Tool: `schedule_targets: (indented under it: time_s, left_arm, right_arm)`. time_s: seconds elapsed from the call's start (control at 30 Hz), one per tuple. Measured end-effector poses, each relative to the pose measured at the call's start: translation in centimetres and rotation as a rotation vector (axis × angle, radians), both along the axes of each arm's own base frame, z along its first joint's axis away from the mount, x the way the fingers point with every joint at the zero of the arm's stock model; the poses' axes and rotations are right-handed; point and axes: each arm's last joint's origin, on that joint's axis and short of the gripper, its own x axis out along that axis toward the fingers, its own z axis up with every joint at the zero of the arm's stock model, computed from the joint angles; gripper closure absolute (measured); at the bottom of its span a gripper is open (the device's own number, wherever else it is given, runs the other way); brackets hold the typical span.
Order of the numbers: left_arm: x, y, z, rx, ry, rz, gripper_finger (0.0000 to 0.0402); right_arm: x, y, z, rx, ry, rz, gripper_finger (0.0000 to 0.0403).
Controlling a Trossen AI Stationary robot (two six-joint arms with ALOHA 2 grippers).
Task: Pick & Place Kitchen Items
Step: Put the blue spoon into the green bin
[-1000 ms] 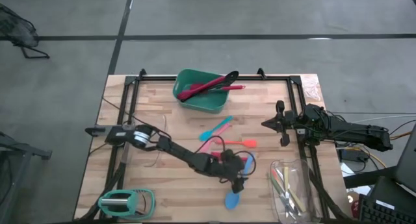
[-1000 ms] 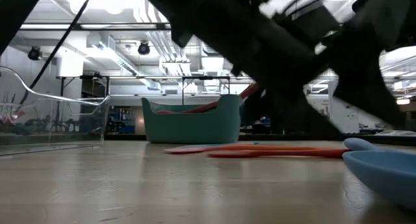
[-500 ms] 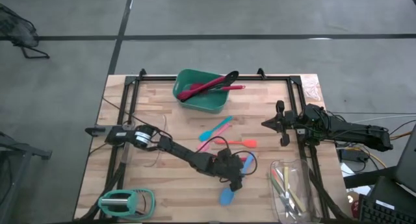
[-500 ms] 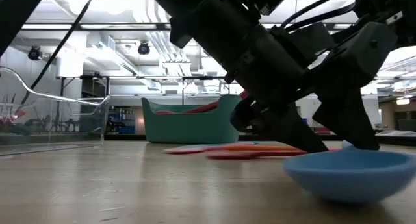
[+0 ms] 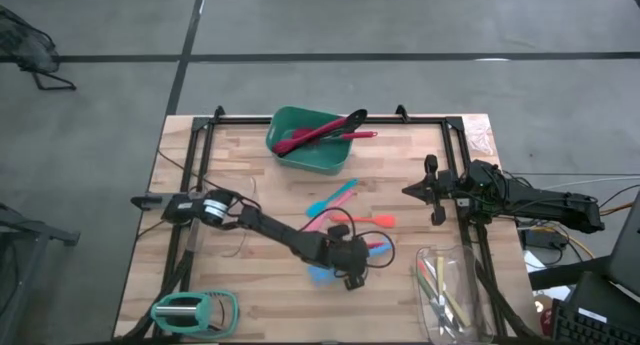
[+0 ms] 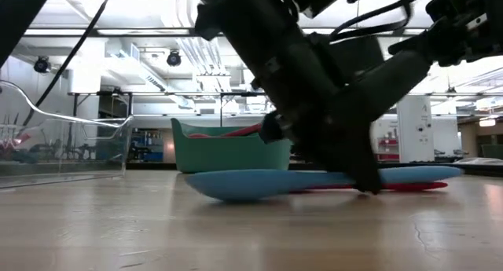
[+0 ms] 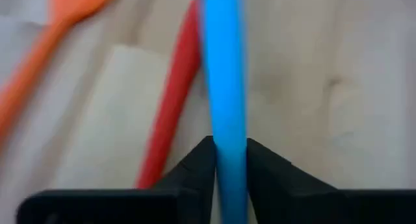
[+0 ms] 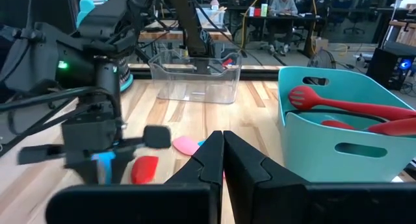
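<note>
A blue spoon lies on the wooden table, its bowl (image 5: 320, 274) toward the left and its handle (image 5: 378, 248) toward the right. My left gripper (image 5: 353, 272) reaches down onto it and is shut on the handle. Beside it lie a red spatula (image 7: 170, 104), an orange spoon (image 5: 368, 220), a pink spatula (image 5: 318, 225) and a teal spoon (image 5: 334, 198), all flat on the table. My right gripper (image 5: 408, 191) waits shut at the table's right side. My left gripper pinches the blue spoon's handle (image 7: 224, 130) between its two fingers, about midway along it. The fingers (image 6: 363, 175) slant down onto it from the table's left. The spoon lies nearly level, its bowl (image 6: 236, 186) on the table.
A green tub (image 5: 312, 142) at the far edge holds red and black utensils. A clear tray (image 5: 447, 290) with slim utensils stands near right. A teal object (image 5: 195, 311) sits at the near left corner. Bare wood lies left of the spoons.
My left gripper has tipped and shut on the blue spoon's handle. The spoon has turned about on the table: its bowl has swung from near the front edge up toward the table's left, while the handle end stayed by the red spatula.
</note>
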Motion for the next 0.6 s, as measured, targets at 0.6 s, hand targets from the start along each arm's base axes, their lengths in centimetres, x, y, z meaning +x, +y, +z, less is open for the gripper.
schedule_targets:
  time_s: [0.6]
  left_arm:
    - [-5.5,7.6,11.7,0.488,0.119,0.161,0.0332]
  right_arm:
    - [0.0,0.0,0.0,0.0,0.0,0.0,0.0394]
